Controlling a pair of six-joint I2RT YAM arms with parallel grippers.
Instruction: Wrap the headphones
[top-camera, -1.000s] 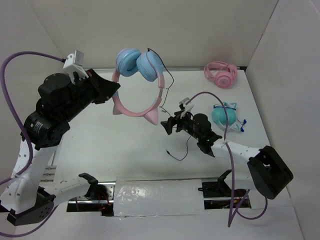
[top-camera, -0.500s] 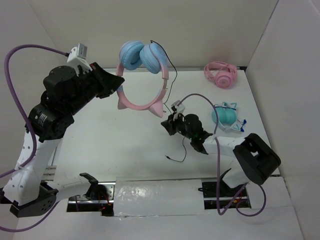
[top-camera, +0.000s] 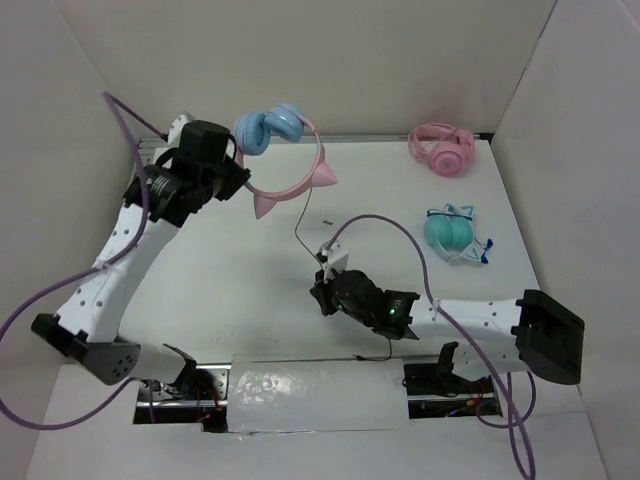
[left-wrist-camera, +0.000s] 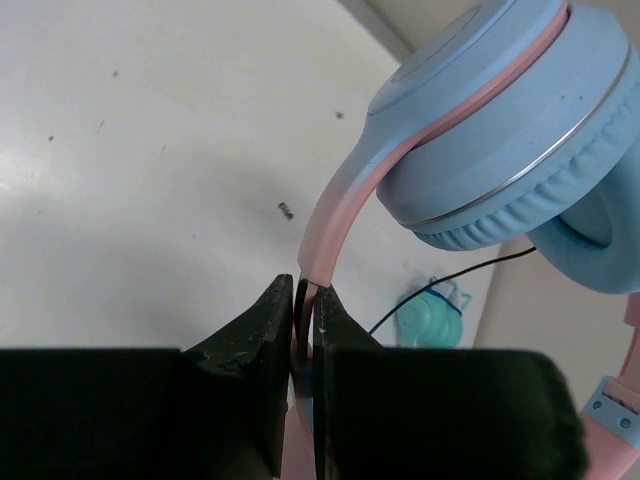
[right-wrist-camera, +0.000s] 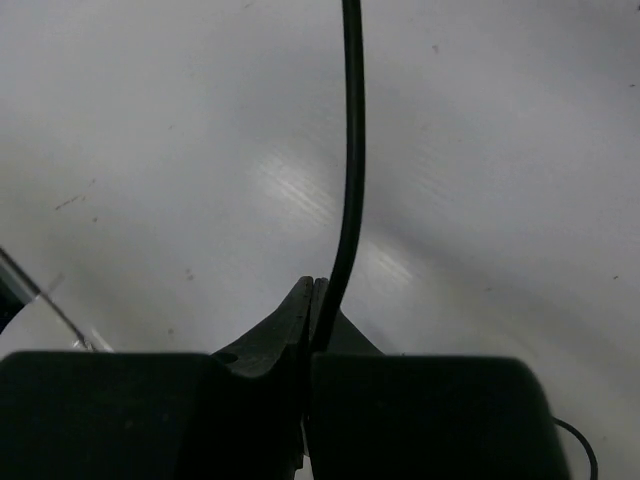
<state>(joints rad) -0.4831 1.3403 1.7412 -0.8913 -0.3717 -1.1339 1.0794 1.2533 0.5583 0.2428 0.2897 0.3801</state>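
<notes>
Overhead view, upper left: my left pincer is clamped on the pink band of the headphones, which I judge are lifted off the table. Blue cups sit at top of frame; cat ears point down and right. Wrist view confirms it: both jaws pressed flat on the band's edge, just below a cup.

Lower centre: my right pincer is closed on the thin black cable, which runs up from the jaws toward the band.

Handling, my judgement:
- Band is stiff, springy plastic and light; the cups carry the weight, so it may swing.
- Smooth band could slip; hold near the cup joint.
- Cable is limp and thin; pinch lightly and keep gentle tension, no yanking at the cup.

Right of frame: pink pair and teal pair, not mine to touch.
</notes>
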